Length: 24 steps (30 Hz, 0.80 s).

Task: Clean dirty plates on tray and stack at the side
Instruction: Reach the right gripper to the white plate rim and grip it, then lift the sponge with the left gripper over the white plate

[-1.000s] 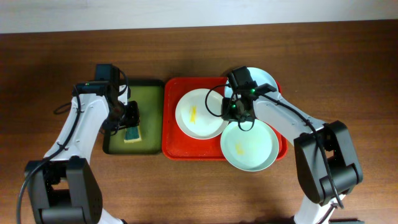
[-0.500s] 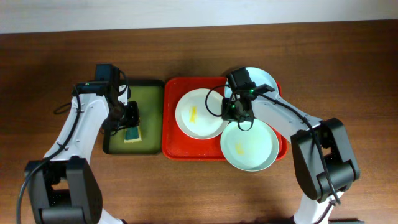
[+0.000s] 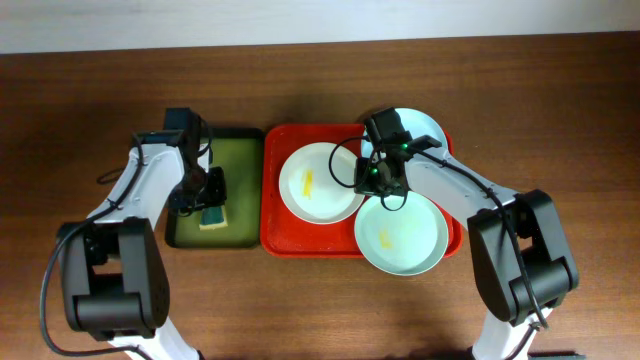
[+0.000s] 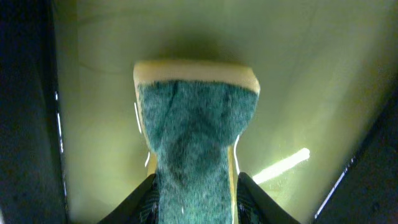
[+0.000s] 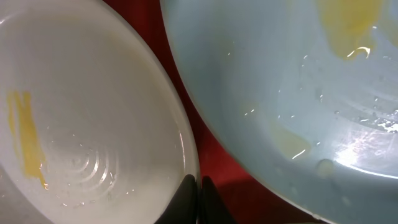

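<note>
I have the left gripper [image 4: 196, 198] down in the dark green tray [image 3: 240, 160] on the left, its jaws closing on the yellow-and-green sponge [image 4: 196, 124] lying there. The right gripper [image 5: 198, 186] is low over the red tray [image 3: 275, 235], jaws pinched on the right rim of the white plate [image 3: 315, 185]. The pale blue plate [image 3: 425, 125] lies in the tray's far right corner. The pale green plate [image 3: 400, 238] sits near right, overhanging the rim above the surface [image 3: 560, 100].

You've got a red tray [image 3: 272, 225] and a dk green tray [image 3: 240, 160] — white plate [image 3: 325, 195] and pale green plate [image 3: 410, 240] w/ yellow smears, plus a pale blue plate [image 3: 428, 128]. Sponge [image 3: 213, 216]: teal scrub over yellow. Table [image 3: 560, 100] is brown woodgrain.
</note>
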Available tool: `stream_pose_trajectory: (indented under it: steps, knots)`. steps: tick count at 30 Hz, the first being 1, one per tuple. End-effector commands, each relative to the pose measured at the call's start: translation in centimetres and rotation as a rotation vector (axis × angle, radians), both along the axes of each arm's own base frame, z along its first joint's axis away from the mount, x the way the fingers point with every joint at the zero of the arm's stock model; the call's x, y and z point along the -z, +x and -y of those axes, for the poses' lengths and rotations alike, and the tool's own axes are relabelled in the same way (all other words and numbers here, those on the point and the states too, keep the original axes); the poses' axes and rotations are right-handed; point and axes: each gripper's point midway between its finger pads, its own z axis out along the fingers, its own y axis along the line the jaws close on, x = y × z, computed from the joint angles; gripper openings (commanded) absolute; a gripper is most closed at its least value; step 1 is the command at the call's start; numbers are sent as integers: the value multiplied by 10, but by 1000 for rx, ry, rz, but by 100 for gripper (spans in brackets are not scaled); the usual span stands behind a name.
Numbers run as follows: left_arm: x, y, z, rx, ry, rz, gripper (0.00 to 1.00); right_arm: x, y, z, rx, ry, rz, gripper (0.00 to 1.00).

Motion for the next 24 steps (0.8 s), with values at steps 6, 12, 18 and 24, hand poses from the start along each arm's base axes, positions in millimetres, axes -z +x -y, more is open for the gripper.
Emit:
stream_pose_trajectory:
  steps: [6,12,18,24]
  knots:
    - [12,9,-2,3,14,7,37,5,-4,-2,-3,1,-14,4]
    - [46,-3,-5,4,35,-93,0,5,-4,-2,-3,1,-14,4]
    - [-80,45,-3,10,28,315,0,3,-9,-14,-25,69,-41,4]
    - [-128,49,11,66,26,468,0,-2,-14,-28,-22,160,-76,4]
